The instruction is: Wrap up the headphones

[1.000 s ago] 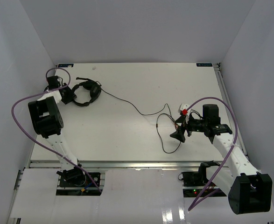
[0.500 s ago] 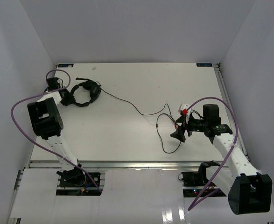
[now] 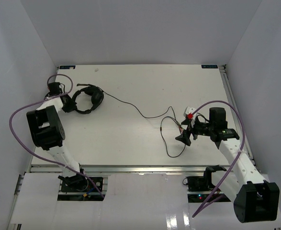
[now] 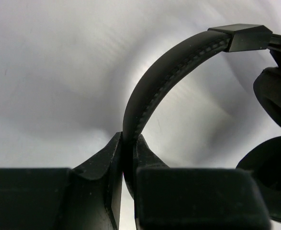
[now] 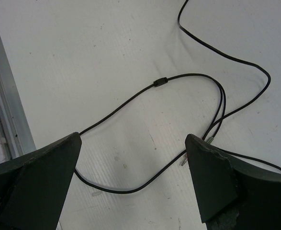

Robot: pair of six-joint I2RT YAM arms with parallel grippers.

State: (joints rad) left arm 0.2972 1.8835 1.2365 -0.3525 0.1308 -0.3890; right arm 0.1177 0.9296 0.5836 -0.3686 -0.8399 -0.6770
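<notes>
The black headphones [image 3: 88, 99] lie at the table's far left. My left gripper [image 3: 69, 103] is shut on their thin headband [image 4: 150, 91]; in the left wrist view the band runs up from between the two fingers [image 4: 109, 158] and the padded ear cups [image 4: 276, 100] show at the right edge. The long dark cord [image 3: 140, 112] trails right and loops on the table. My right gripper [image 3: 185, 130] is open and empty just above that loop [image 5: 130, 184], straddling it. The cord's small reddish tip [image 5: 184, 161] lies by the right finger.
Purple robot cables [image 3: 16, 115] arch over both arms. The table's metal front rail [image 5: 6, 110] runs along the left of the right wrist view. White walls enclose the table on three sides. A small inline piece [image 5: 160, 82] sits on the cord.
My left gripper has shifted slightly left and nearer, turning the headphones a little with it. The right arm and the cord loop have barely moved.
</notes>
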